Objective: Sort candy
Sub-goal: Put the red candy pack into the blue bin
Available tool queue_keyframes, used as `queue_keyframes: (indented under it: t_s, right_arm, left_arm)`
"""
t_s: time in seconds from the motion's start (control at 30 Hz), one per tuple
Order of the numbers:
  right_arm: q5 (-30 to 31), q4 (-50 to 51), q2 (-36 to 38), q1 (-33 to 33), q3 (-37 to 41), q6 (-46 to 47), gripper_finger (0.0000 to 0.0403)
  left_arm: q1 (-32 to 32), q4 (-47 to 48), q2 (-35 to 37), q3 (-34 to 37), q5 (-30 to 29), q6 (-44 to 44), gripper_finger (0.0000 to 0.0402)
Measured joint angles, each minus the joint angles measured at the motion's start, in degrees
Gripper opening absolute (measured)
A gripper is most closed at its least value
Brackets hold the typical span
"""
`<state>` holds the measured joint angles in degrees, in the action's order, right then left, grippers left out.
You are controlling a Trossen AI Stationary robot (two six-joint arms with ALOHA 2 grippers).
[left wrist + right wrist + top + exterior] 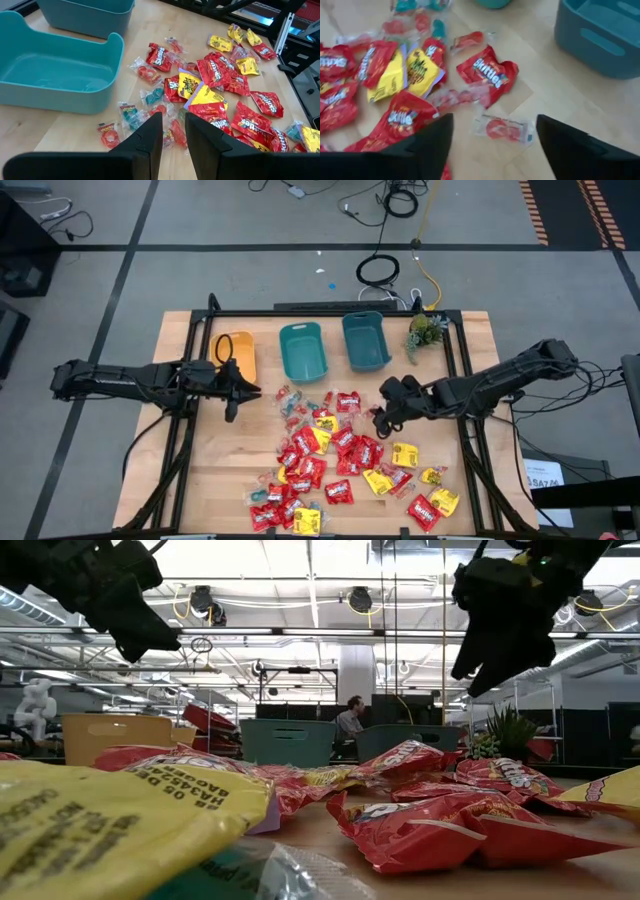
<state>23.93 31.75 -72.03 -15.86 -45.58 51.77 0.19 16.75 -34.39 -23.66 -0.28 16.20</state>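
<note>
The candy [340, 465] lies loose on the wooden table's middle and near part: red packets, yellow packets and small clear-wrapped pieces. My right gripper [385, 415] hangs open above the pile's far right part, clear of the table in the low view [480, 655]. In the right wrist view its fingers [495, 145] stand wide apart over a clear-wrapped red piece [502, 129] and touch nothing. My left gripper [235, 392] waits in the air left of the pile, with a narrow gap between its fingers [174, 142] and nothing in it.
At the table's far side stand a yellow bin [235, 352] and two teal bins [303, 350] [366, 340]. A small green plant [425, 330] stands at the far right corner. Bare wood shows between the bins and the candy.
</note>
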Motion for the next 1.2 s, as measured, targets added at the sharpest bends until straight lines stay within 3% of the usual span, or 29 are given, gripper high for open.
queue_keyframes:
  t_s: [0.27, 0.43, 0.6, 0.8, 1.2]
  right_arm:
    - [-0.1, -3.0, 0.0, 0.5, 0.0, -0.1, 0.0336]
    - [-0.2, -13.0, -0.1, 0.2, 0.0, -14.9, 0.0336]
    - [0.1, -22.6, -3.1, -1.7, -0.4, -28.0, 0.0336]
    - [-3.6, -22.2, -12.2, -3.2, -4.1, -32.5, 0.0336]
    - [-10.4, -13.3, -27.2, -3.5, -12.4, -29.9, 0.0298]
  left_arm:
    - [-0.1, 0.0, 0.0, 0.0, 0.0, -0.1, 0.0093]
    - [-2.6, -1.3, -0.4, 0.0, -0.9, 0.0, 0.0093]
    - [-9.1, -6.1, -2.8, 0.0, -4.6, 0.0, 0.0093]
    - [-15.1, -7.4, -7.0, 0.0, -10.4, 0.0, 0.0092]
    - [-17.8, -7.4, -8.7, 0.0, -10.5, 0.1, 0.0092]
